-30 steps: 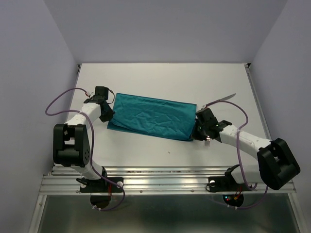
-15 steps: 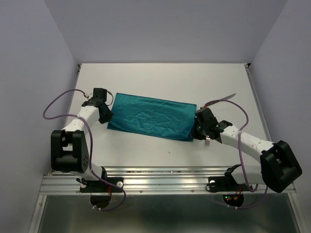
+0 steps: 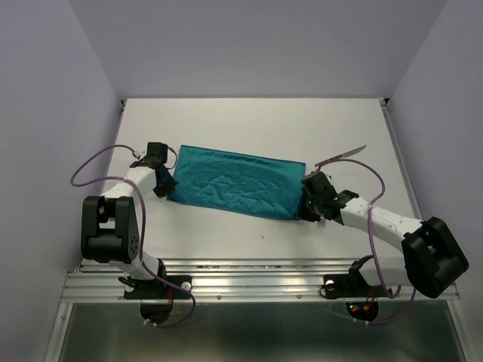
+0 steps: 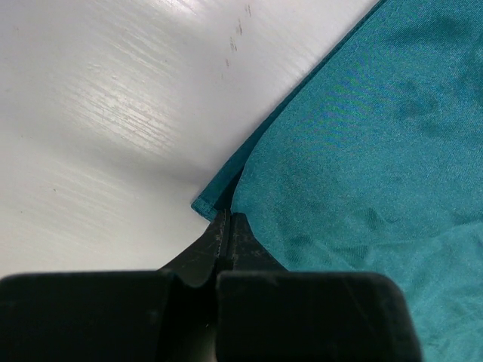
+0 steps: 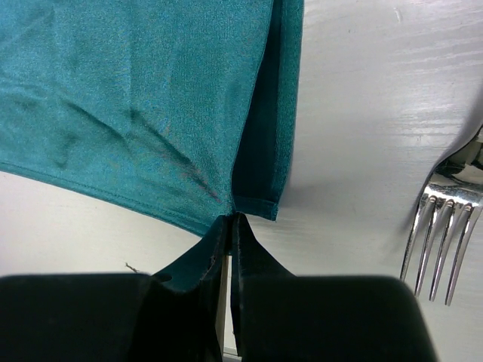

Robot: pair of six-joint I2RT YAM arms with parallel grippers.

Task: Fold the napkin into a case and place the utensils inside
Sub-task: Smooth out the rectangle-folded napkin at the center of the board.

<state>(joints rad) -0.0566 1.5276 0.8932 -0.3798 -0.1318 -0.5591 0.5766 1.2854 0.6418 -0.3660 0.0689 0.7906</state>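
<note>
1. The napkin [image 3: 235, 183] lies flat in the middle of the worktop [image 3: 256, 124]. It is doubled into a long teal rectangle running left to right, and two layers show at each short end.
2. I judge it light, thin and limp. It should sag and crease when lifted, and may slide on the smooth surface. The corners or hem of the upper layer look like the best places to hold it, with both ends moved together so that the fold stays square.
3. The left jaws are pressed together at the near left corner. The upper layer's corner seems to be pinched between the black fingertips [image 4: 219, 235].
4. The right jaws are likewise closed on the near right corner of the upper layer. The lower layer's hem shows just beside them on the right.
5. The fork [image 5: 441, 241] lies just right of the right jaws, clear of the cloth, with its tines pointing near.
6. The knife [image 3: 347, 154] lies farther off, at the far right.
</note>
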